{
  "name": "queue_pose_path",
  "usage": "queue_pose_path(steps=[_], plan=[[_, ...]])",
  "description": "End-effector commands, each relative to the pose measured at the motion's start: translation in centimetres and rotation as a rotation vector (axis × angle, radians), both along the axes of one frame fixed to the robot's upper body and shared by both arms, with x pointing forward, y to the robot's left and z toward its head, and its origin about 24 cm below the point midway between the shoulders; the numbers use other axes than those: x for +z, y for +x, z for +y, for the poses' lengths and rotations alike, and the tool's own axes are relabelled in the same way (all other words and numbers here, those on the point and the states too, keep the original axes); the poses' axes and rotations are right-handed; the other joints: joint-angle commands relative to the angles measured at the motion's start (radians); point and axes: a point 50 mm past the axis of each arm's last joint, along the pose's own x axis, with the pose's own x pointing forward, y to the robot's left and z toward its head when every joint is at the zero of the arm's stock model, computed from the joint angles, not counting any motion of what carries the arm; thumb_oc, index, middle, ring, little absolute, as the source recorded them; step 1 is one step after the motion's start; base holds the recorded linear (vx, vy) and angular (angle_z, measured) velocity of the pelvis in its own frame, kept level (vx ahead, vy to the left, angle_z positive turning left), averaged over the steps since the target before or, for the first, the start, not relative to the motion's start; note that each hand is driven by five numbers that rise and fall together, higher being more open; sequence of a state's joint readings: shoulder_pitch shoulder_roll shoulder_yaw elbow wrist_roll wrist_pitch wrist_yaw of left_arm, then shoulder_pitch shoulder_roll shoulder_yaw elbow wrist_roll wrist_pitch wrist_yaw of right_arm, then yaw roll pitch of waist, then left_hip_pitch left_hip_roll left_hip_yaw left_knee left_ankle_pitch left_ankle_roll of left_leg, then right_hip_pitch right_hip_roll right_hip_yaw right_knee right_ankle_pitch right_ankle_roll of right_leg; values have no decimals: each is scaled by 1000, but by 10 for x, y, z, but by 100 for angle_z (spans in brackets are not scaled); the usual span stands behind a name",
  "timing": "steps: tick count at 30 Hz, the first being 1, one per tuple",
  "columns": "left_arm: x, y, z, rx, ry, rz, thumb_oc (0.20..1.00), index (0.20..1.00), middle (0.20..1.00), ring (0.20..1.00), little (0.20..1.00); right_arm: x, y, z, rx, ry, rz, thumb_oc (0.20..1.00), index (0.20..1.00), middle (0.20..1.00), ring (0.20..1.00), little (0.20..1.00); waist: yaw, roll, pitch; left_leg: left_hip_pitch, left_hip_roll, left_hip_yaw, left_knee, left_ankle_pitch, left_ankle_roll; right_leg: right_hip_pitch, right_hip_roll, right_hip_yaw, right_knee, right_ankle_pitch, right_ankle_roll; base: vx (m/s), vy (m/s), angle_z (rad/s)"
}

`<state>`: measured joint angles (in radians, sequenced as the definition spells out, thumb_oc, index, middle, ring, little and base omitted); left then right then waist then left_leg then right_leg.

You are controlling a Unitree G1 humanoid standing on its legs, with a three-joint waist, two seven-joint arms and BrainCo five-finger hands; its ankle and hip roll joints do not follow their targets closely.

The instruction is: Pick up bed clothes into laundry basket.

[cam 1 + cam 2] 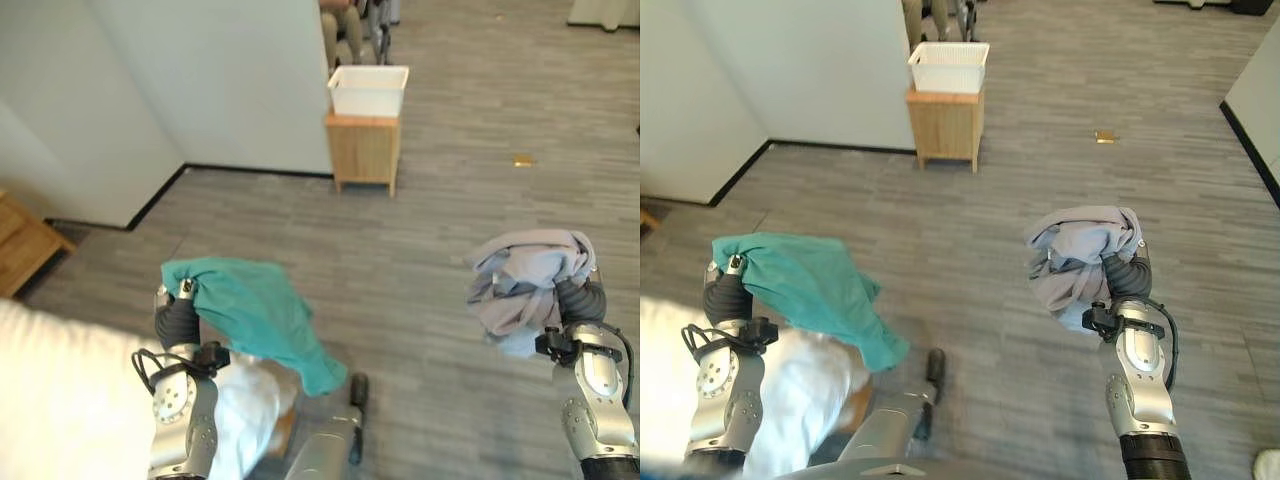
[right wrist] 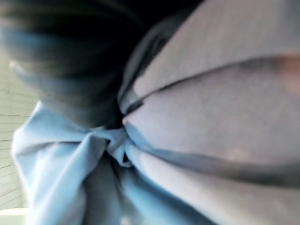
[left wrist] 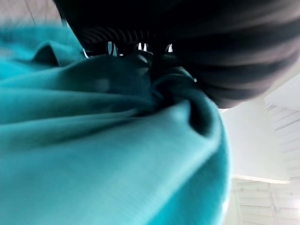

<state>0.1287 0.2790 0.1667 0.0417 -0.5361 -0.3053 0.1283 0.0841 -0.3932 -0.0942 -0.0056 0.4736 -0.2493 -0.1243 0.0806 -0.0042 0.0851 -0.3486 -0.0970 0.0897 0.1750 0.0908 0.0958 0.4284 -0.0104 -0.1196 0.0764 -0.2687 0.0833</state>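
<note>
My left hand [image 1: 177,318] is raised at the lower left, shut on a teal cloth [image 1: 255,310] that drapes down over it; the cloth [image 3: 117,154] bunches under the hand's dark cover. At the lower right, my right hand [image 1: 1127,278] is held up, shut on a bundled grey and pale blue cloth [image 1: 1080,255], whose folds [image 2: 197,140] press against the hand. A white laundry basket [image 1: 368,89] stands on a small wooden table [image 1: 364,150] far ahead by the wall.
A white bed sheet [image 1: 60,400] lies at the lower left. A wooden piece of furniture [image 1: 22,245] stands at the left edge. White walls [image 1: 200,80] rise at the left. A person's legs [image 1: 342,30] show behind the basket. Grey plank floor [image 1: 420,210] stretches ahead.
</note>
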Motion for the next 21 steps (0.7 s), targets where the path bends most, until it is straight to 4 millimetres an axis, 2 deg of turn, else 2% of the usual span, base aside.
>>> queue_pose_path(steps=[1,2,3,5,6,7,9,10,11,12,13,14,16,18,19,20,21], plan=[[54,15,8,-17,152,-203,200,200,200,200,200,51,15,6,13,-71,-248,200,200,200,200,200,23,-41,1,214,21,-12,-122,-7,-51,-280,-178,-17,445,471,109,691,380,-20],[58,16,8,-15,148,-221,200,200,200,200,200,47,17,11,30,-60,-236,200,200,200,200,200,-8,16,26,322,51,-13,-169,-33,-26,-447,-194,-51,662,498,108,514,307,-18],[57,16,8,-13,147,-220,200,200,200,200,200,47,17,11,32,-62,-236,200,200,200,200,200,-10,15,29,326,48,-13,-173,-33,-25,-450,-198,-49,672,493,108,517,231,7],[58,16,9,-22,163,-218,200,200,200,200,200,40,17,10,28,-85,-190,200,200,200,200,200,-47,36,48,399,51,-43,-187,-62,-14,-552,-183,-57,744,421,89,537,37,35],[59,17,8,-29,170,-216,200,200,200,200,200,37,15,8,27,-85,-175,200,200,200,200,200,-67,38,51,433,49,-60,-188,-71,-17,-604,-161,-57,711,380,78,673,-58,34],[60,18,7,-37,173,-220,200,200,200,200,200,36,13,5,22,-87,-167,200,200,200,200,200,-82,35,51,462,43,-77,-191,-81,-26,-635,-156,-68,627,357,67,659,-124,45],[60,21,4,-57,168,-225,200,200,200,200,200,34,10,-1,-3,-80,-161,200,200,200,200,200,-105,28,49,506,46,-110,-196,-115,-51,-650,-166,-107,418,361,60,741,-245,111],[57,23,2,-63,160,-212,200,200,200,200,200,33,8,-5,-25,-70,-160,200,200,200,200,200,-128,2,39,550,38,-148,-199,-153,-79,-679,-165,-70,182,364,67,663,-260,126],[57,23,2,-64,161,-211,200,200,200,200,200,33,8,-5,-25,-69,-159,200,200,200,200,200,-131,10,40,556,49,-151,-200,-158,-81,-661,-154,-80,159,371,66,713,-289,130],[55,23,2,-63,155,-203,200,200,200,200,200,33,6,-5,-27,-69,-160,200,200,200,200,200,-146,3,37,594,64,-173,-204,-180,-99,-654,-135,-54,16,388,83,633,-260,127],[53,23,0,-70,156,-201,200,200,200,200,200,37,6,-4,-22,-77,-175,200,200,200,200,200,-151,-6,31,633,88,-180,-208,-196,-119,-661,-138,-59,-63,425,110,618,-257,131],[53,23,0,-70,156,-201,200,200,200,200,200,37,6,-4,-22,-77,-174,200,200,200,200,200,-152,-2,31,636,93,-180,-210,-198,-120,-654,-134,-62,-71,429,110,574,-253,98],[48,20,0,-70,162,-177,200,200,200,200,200,39,8,-1,-2,-88,-184,200,200,200,200,200,-137,-6,15,664,111,-178,-162,-196,-143,-638,-145,-123,-40,446,104,457,-193,56],[44,20,-1,-82,163,-162,200,200,200,200,200,38,10,-1,13,-82,-179,200,200,200,200,200,-141,-7,2,648,136,-170,-27,-149,-174,-614,-133,-120,2,416,73,563,-299,-52],[43,22,-2,-89,146,-156,200,200,200,200,200,43,12,-3,13,-80,-197,200,200,200,200,200,-140,-22,10,538,176,-118,329,-13,-219,-552,-115,-120,5,371,22,606,-432,-72],[45,24,-3,-95,135,-171,200,200,200,200,200,48,13,-5,12,-65,-221,200,200,200,200,200,-124,-33,27,450,165,-126,462,21,-227,-509,-101,-110,-10,351,-5,432,-359,-43],[46,25,-3,-96,136,-173,200,200,200,200,200,49,13,-5,11,-64,-222,200,200,200,200,200,-125,-37,27,442,160,-128,468,24,-226,-513,-105,-111,-13,356,-5,308,-260,-33]])
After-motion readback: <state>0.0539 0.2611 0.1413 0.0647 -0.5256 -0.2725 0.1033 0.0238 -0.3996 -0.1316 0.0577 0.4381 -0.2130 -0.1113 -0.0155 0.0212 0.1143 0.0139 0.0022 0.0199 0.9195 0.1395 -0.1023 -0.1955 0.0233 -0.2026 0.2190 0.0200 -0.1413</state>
